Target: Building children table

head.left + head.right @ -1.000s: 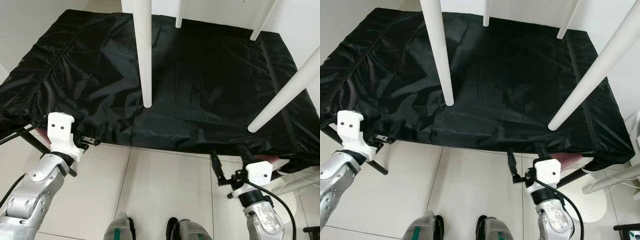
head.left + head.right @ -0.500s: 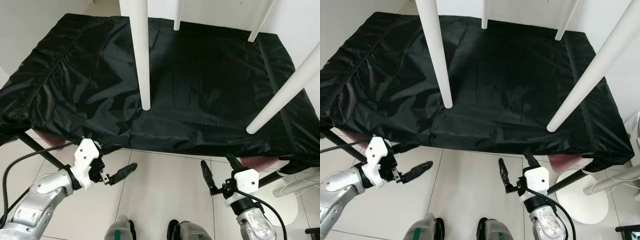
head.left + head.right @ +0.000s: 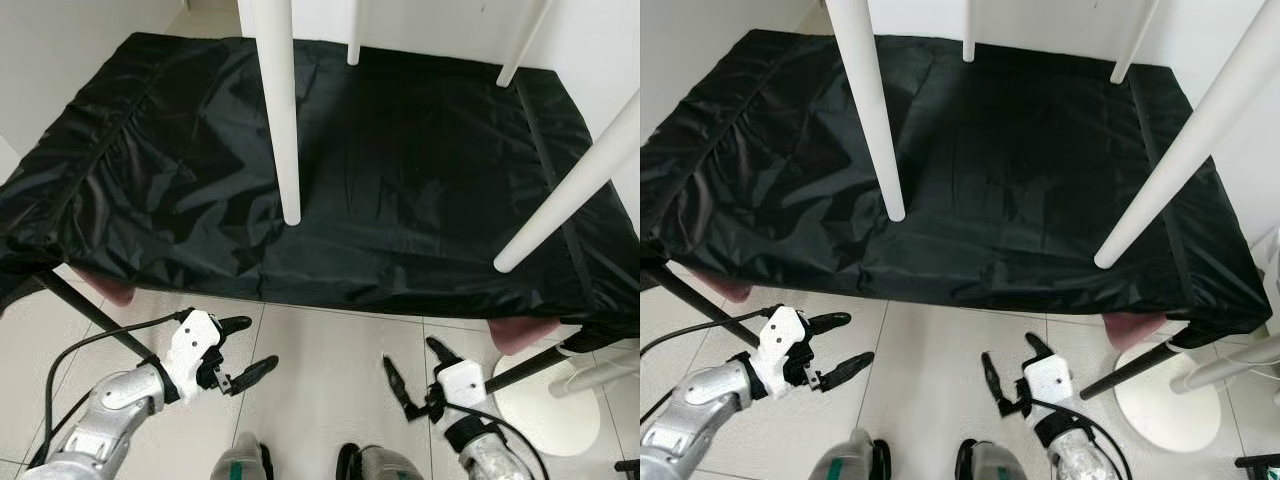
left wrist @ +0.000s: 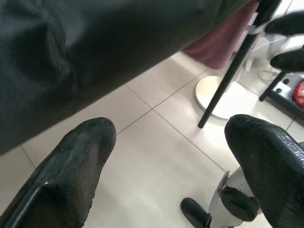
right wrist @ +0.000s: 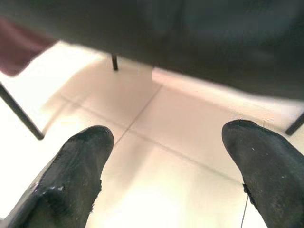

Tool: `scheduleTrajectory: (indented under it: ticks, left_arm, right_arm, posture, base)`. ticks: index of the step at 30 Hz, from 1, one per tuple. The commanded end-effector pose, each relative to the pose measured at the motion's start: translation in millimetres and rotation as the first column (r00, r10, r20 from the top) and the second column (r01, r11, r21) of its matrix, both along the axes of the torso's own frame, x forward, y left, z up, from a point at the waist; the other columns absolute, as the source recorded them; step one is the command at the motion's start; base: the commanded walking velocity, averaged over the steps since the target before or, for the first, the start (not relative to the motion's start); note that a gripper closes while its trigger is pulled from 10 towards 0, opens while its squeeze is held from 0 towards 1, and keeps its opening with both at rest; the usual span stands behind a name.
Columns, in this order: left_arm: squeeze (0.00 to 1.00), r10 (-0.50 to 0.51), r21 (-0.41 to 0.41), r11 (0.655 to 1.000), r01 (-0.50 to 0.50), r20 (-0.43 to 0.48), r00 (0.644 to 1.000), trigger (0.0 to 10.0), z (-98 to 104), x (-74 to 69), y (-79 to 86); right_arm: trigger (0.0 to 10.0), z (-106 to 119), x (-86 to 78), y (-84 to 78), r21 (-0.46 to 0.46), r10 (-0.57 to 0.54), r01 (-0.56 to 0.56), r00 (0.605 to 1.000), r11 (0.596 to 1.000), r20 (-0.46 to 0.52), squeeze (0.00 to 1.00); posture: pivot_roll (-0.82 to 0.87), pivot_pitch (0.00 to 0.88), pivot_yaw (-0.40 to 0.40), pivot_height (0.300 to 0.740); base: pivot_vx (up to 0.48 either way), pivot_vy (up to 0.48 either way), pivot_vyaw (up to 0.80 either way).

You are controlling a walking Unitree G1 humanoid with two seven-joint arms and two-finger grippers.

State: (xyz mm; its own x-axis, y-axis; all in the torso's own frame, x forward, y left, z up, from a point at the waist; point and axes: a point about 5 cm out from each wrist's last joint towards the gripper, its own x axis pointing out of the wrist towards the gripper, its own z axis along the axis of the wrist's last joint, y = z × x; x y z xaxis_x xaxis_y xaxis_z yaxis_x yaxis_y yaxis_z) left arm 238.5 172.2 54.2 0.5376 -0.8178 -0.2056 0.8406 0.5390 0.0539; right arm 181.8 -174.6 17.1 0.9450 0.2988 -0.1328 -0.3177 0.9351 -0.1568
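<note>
Four white round wooden table legs point(image 3: 280, 120) are reaching down from the upright children's table, which is standing on a wide surface draped in crinkled black fabric point(image 3: 400, 180) in the left eye view; two near legs are ending above the cloth's front half and two far ones point(image 3: 353, 35) are rising by the back edge. Below the cloth's front edge, over the pale tiled floor point(image 3: 320, 370), the left gripper point(image 3: 240, 350) is hovering with its two black fingers spread apart and holding nothing, clear of the cloth. The right gripper point(image 3: 415, 368) is hanging likewise over the floor, its fingers parted and empty. A thin black metal frame leg point(image 3: 85, 310) is slanting down under the cloth's left corner, and a round white stand base point(image 3: 545, 395) is sitting on the floor at the right. In the right eye view the same layout is showing, with the right gripper point(image 3: 1012, 370) low by the robot's feet. In the left wrist view the two blunt black fingers point(image 4: 76, 161) are standing wide apart over floor tiles, the black fabric point(image 4: 71, 52) looming beside them. In the right wrist view the fingers point(image 5: 80, 166) are spread equally wide above blurred tiles, the dark cloth edge point(image 5: 190, 33) beyond.
</note>
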Motion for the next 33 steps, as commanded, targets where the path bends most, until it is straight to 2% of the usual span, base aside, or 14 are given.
scheduleTrajectory:
  ticks: [1, 5, 10, 13, 15, 18, 20, 22, 23, 27, 28, 29, 31, 33]
  left_arm:
    - [0.0, -0.069, 0.018, 0.997, 0.07, -0.058, 0.996, 10.0, -14.3, -4.5, -1.5]
    - [0.0, -0.041, 0.021, 0.999, 0.043, -0.067, 0.997, 10.0, -19.6, -2.9, -1.5]
    - [0.0, 0.135, 0.092, 0.988, -0.125, -0.117, 0.984, 10.0, -45.9, 2.4, 1.2]
    - [0.0, 0.135, 0.092, 0.988, -0.125, -0.117, 0.984, 10.0, -45.9, 2.4, 1.2]
    - [0.0, 0.298, 0.159, 0.949, -0.272, -0.179, 0.938, 10.0, -64.0, 6.8, 1.3]
    - [0.0, 0.353, 0.212, 0.926, -0.313, -0.19, 0.916, 10.0, -71.7, 6.6, 0.7]
    - [0.0, 0.454, 0.281, 0.88, -0.382, -0.265, 0.851, 10.0, -87.4, -0.4, 3.6]
    - [0.0, 0.477, 0.327, 0.867, -0.376, -0.329, 0.815, 10.0, -97.5, -8.3, 4.3]
    - [0.0, 0.477, 0.327, 0.867, -0.376, -0.329, 0.815, 10.0, -97.5, -8.3, 4.3]
    - [0.0, 0.49, 0.422, 0.843, -0.334, -0.347, 0.799, 10.0, -109.9, -20.7, 3.0]
    - [0.0, 0.514, 0.48, 0.815, -0.323, -0.343, 0.786, 10.0, -117.0, -27.5, 0.7]
    - [0.0, 0.514, 0.48, 0.815, -0.323, -0.343, 0.786, 10.0, -117.0, -27.5, 0.7]
    - [0.0, 0.549, 0.51, 0.79, -0.34, -0.343, 0.762, 10.0, -120.8, -30.5, -0.7]
    - [0.0, 0.558, 0.518, 0.783, -0.344, -0.342, 0.756, 10.0, -122.3, -31.8, -1.9]
  right_arm:
    - [10.0, -15.4, -3.7, -3.0, -0.001, -0.04, 0.04, 0.997, 0.999, -0.061, 0.0]
    - [10.0, -21.0, -3.5, -4.3, 0.011, -0.058, 0.059, 0.995, 0.998, -0.085, 0.0]
    - [10.0, -44.2, -4.1, -10.3, 0.03, -0.171, 0.18, 0.965, 0.983, -0.2, 0.0]
    - [10.0, -44.2, -4.1, -10.3, 0.03, -0.171, 0.18, 0.965, 0.983, -0.2, 0.0]
    - [10.0, -61.7, -7.3, -11.4, 0.025, -0.262, 0.282, 0.917, 0.959, -0.3, 0.0]
    - [10.0, -69.5, -10.0, -12.5, -0.006, -0.305, 0.322, 0.89, 0.947, -0.339, 0.0]
    - [10.0, -84.0, -20.7, -17.0, -0.064, -0.38, 0.391, 0.823, 0.918, -0.422, 0.0]
    - [10.0, -90.7, -28.0, -18.5, -0.077, -0.402, 0.417, 0.789, 0.906, -0.465, 0.0]
    - [10.0, -90.7, -28.0, -18.5, -0.077, -0.402, 0.417, 0.789, 0.906, -0.465, 0.0]
    - [10.0, -102.4, -43.6, -21.5, -0.123, -0.441, 0.453, 0.712, 0.883, -0.547, 0.0]
    - [10.0, -111.8, -60.0, -24.7, -0.149, -0.481, 0.509, 0.621, 0.848, -0.619, 0.0]
    - [10.0, -111.8, -60.0, -24.7, -0.149, -0.481, 0.509, 0.621, 0.848, -0.619, 0.0]
    - [10.0, -118.7, -75.0, -25.9, -0.164, -0.501, 0.553, 0.541, 0.817, -0.675, 0.0]
    - [10.0, -120.7, -78.9, -24.7, -0.158, -0.496, 0.561, 0.522, 0.812, -0.694, 0.0]
  posture:
    - [0.07, 0.122, 0.019, 0.74]
    - [0.07, 0.122, 0.017, 0.74]
    - [0.07, 0.113, 0.013, 0.74]
    - [0.07, 0.113, 0.013, 0.74]
    - [0.06, 0.098, 0.009, 0.74]
    - [0.05, 0.084, 0.014, 0.74]
    - [0.05, 0.063, 0.011, 0.74]
    - [0.05, 0.05, 0.011, 0.74]
    - [0.05, 0.05, 0.011, 0.74]
    - [0.03, 0.031, 0.014, 0.74]
    - [0.03, 0.015, 0.014, 0.74]
    - [0.03, 0.015, 0.014, 0.74]
    - [0.02, 0.0, 0.022, 0.74]
    - [0.02, 0.0, 0.023, 0.74]
  base:
    - [0.0, 0.0, 0.0]
    - [0.0, 0.0, 0.0]
    - [0.0, 0.0, 0.0]
    - [0.0, 0.0, 0.0]
    - [0.0, 0.0, 0.0]
    - [0.0, 0.0, 0.0]
    - [0.0, 0.0, 0.0]
    - [0.0, 0.0, 0.0]
    - [0.0, 0.0, 0.0]
    - [0.0, 0.0, 0.0]
    - [0.0, 0.0, 0.0]
    - [0.0, 0.0, 0.0]
    - [0.0, 0.0, 0.0]
    - [0.0, 0.0, 0.0]
